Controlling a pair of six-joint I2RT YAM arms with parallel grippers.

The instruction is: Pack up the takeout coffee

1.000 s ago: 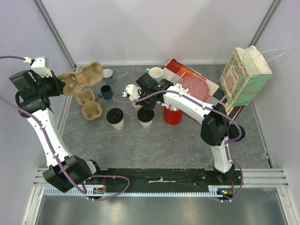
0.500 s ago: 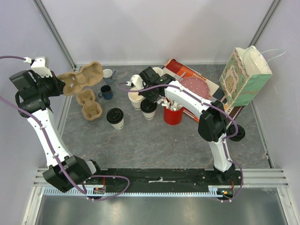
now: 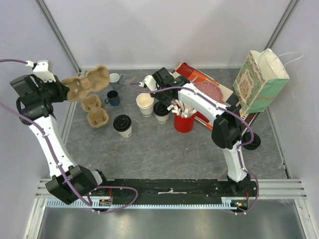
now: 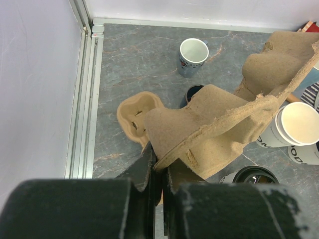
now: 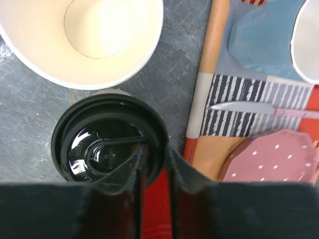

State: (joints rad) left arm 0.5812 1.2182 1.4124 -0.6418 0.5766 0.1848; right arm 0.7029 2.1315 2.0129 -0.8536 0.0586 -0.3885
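Bright, even light; cup lid [image 5: 99, 147] glints; right fingers [image 5: 65, 211] blurred.

No word could be read whole. Dark letters ran along the side of the lidless paper cup [image 4: 298, 123] and of the neighbouring cup [image 4: 305, 155], but only cut-off fragments showed, with round shapes like "O" among them. Raised lettering on the black lid [image 5: 107, 144] was too faint to read. A small red-and-blue mark on the white mug [image 4: 192, 56] was illegible.
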